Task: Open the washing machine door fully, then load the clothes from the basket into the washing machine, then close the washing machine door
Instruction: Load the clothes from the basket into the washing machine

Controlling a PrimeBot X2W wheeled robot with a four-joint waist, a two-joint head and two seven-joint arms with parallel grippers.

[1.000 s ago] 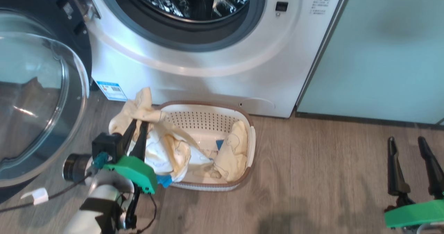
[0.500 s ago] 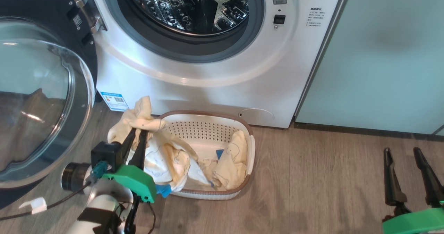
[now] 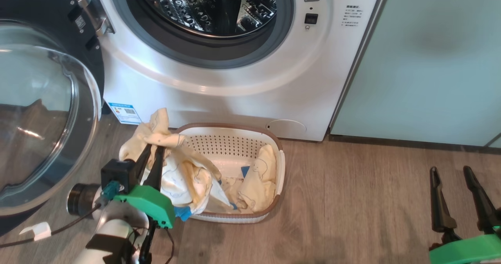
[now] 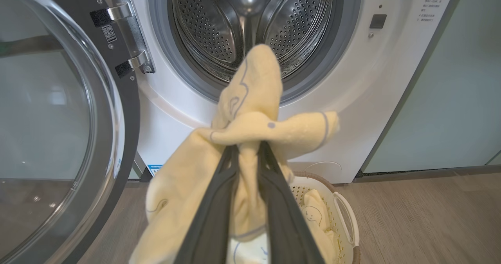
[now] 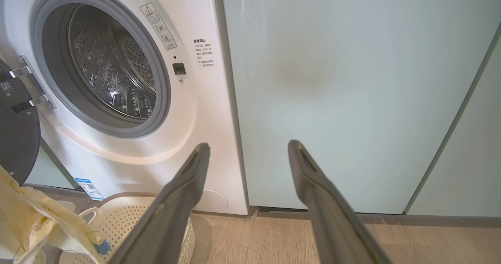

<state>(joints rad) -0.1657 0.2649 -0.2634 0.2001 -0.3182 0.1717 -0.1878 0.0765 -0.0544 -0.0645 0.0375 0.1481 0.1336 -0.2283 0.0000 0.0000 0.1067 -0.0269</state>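
The left gripper (image 3: 155, 148) is clamping a bunched fold of one pale yellow garment (image 3: 184, 174) of the clothes, its fingers drawn close on the cloth, just above the basket's left end. Over the last second this grip is hardly shifting against the basket (image 3: 231, 144). The head view itself is tilting, so the whole scene is sliding a little in the picture, which is no move of the things. The garment's lower folds are trailing down into the basket, so the lift is judged barely begun.

Well to the right of the basket, over the wooden floor (image 3: 352, 201), the right gripper (image 3: 449, 170) is hanging idle with its fingers spread wide and holding nothing.

Inside the basket's right end another yellow piece (image 3: 260, 170) is lying against the wall, waiting its turn.

Just behind the basket the washing machine (image 3: 219, 99) is standing with its drum (image 3: 211, 5) exposed. Left of the basket the washing machine door (image 3: 43, 111) is swung wide open. The opening step looks finished, and loading is probably at its first garment, which needs raising clear of the rim.
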